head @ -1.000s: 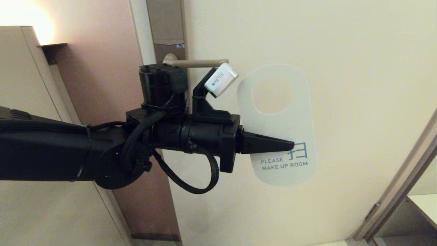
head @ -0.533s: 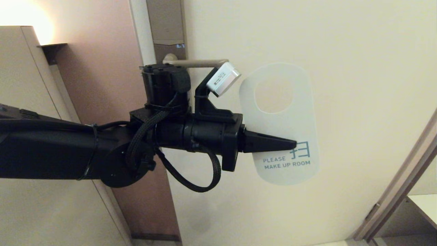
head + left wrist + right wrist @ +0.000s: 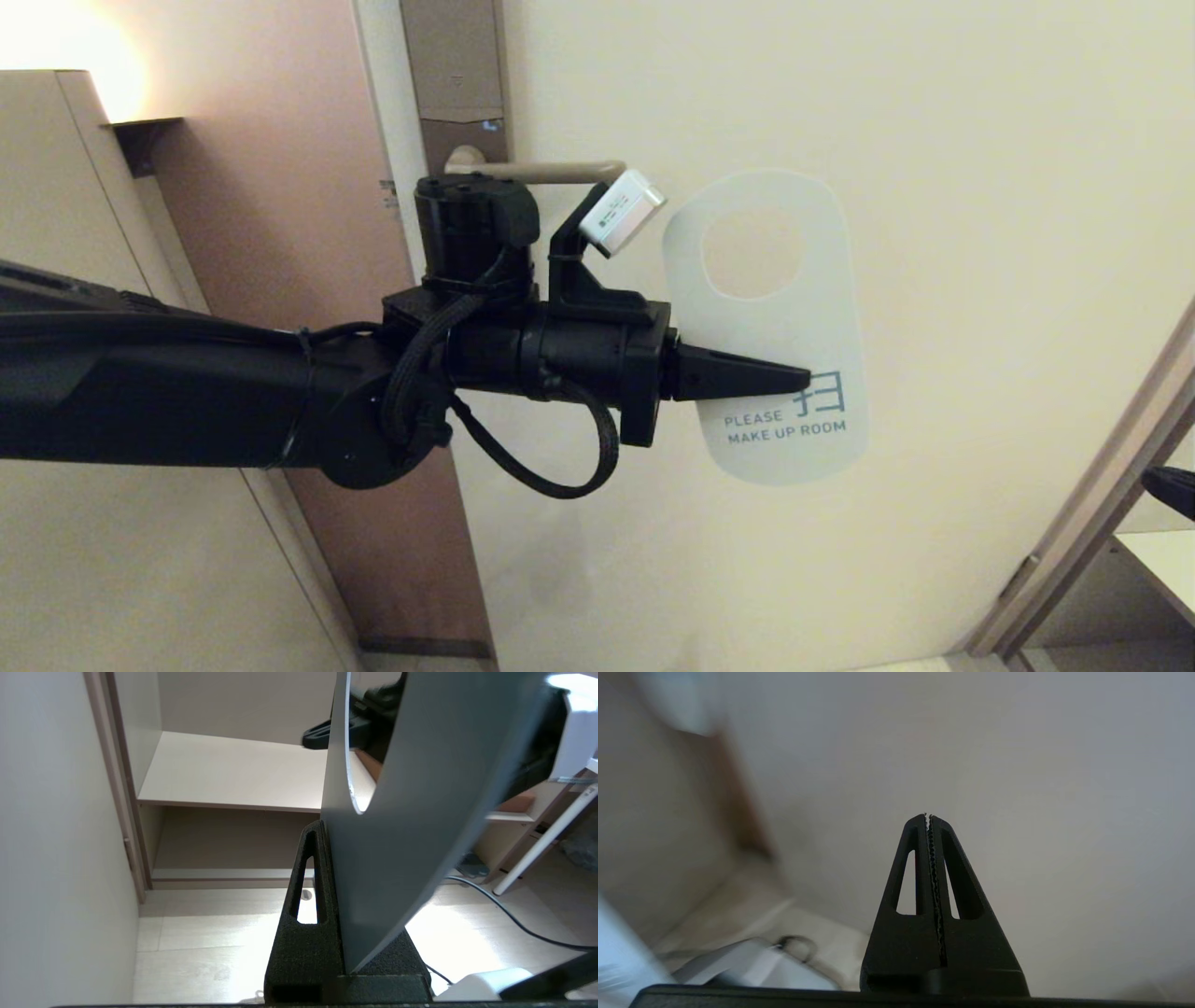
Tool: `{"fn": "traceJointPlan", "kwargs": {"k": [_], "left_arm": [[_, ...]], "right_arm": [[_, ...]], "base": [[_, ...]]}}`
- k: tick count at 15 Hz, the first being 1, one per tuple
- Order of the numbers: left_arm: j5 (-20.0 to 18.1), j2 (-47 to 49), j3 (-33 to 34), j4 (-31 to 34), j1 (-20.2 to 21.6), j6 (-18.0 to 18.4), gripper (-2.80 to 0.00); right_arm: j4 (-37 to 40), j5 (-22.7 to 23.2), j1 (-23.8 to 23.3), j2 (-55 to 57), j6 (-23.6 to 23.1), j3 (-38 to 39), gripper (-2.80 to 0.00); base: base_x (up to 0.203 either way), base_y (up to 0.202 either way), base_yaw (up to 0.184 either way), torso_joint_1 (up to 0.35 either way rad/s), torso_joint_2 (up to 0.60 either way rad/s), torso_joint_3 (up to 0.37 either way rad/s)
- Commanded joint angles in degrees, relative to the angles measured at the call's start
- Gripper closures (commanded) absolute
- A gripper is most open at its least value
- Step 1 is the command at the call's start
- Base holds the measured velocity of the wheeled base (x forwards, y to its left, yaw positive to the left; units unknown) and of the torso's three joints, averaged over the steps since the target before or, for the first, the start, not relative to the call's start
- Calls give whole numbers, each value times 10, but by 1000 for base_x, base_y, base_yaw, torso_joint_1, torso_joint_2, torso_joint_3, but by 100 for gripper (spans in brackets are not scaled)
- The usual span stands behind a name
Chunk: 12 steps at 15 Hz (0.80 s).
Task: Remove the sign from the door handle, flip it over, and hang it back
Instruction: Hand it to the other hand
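While the left claw (image 3: pixel 803 381) pinches the sign (image 3: pixel 767 327), the right claw (image 3: pixel 928 817) is closed.

A cream door (image 3: pixel 934 187) is filling the backdrop, a reddish-brown wall (image 3: pixel 280 187) is standing beside its frame, a pale cabinet (image 3: pixel 56 233) is glowing under a lamp, and a white shelf (image 3: pixel 224 770) is sitting above a light wood floor (image 3: pixel 210 933) with a black cable (image 3: pixel 504 914).
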Motion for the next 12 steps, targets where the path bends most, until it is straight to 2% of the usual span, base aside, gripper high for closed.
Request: {"fn": "traceJointPlan", "kwargs": {"k": [1, 4, 10, 11, 12], "left_arm": [[-3, 15, -13, -2, 0, -2, 0], [-4, 37, -40, -2, -2, -2, 0], [-3, 78, -95, -1, -33, -5, 0], [-3, 80, -96, -1, -36, -5, 0], [-3, 81, -96, -1, -38, -5, 0]], "right_arm": [[-2, 58, 0, 69, -4, -33, 0], [-2, 94, 5, 82, -18, -42, 0], [-2, 106, 38, 78, -19, -58, 0], [-2, 107, 43, 78, -18, -62, -280], [-1, 111, 43, 78, -18, -62, -280]], "base": [[0, 0, 0, 0, 0, 0], [0, 0, 0, 0, 0, 0], [0, 0, 0, 0, 0, 0], [0, 0, 0, 0, 0, 0], [0, 0, 0, 0, 0, 0]]}}
